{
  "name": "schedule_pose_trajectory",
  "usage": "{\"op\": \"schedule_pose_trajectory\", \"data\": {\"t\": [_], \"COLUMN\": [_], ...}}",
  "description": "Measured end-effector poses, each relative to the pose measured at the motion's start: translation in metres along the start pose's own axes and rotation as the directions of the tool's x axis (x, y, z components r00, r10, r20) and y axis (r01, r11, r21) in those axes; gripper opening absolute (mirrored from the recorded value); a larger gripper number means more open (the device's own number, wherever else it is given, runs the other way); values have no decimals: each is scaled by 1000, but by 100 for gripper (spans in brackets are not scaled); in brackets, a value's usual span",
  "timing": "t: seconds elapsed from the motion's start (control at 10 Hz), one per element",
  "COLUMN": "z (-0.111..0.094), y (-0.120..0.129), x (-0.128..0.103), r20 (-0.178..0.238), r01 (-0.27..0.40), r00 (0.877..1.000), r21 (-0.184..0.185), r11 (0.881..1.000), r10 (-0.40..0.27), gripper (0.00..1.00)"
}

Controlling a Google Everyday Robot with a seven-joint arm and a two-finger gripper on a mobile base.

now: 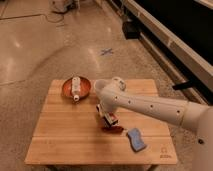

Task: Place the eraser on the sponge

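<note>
My gripper [107,118] hangs low over the middle of the wooden table [60,142], at the end of the white arm that reaches in from the right. It is shut on the eraser [111,120], which can't be made out, held well above the tabletop. The sponge [136,139], a blue pad with rounded corners, lies flat on the table to the right and nearer the front edge, a short gap from the eraser. The arm's wrist hides the upper part of the gripper.
A flat dark-red elongated item [114,129] lies on the table just under and in front of the gripper. An orange bowl [67,90] holding a white bottle [76,88] stands at the back left. Polished floor surrounds the table.
</note>
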Motion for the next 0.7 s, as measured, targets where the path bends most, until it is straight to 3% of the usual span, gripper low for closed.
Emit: {"op": "schedule_pose_trajectory", "data": {"t": [0.4, 0.7], "z": [-15, -27], "y": [22, 39], "x": [-53, -90], "r20": [49, 83], "r01": [-103, -167], "r00": [993, 982], "r21": [-26, -62], "r11": [994, 984], "r10": [104, 172], "gripper": [0, 0]}}
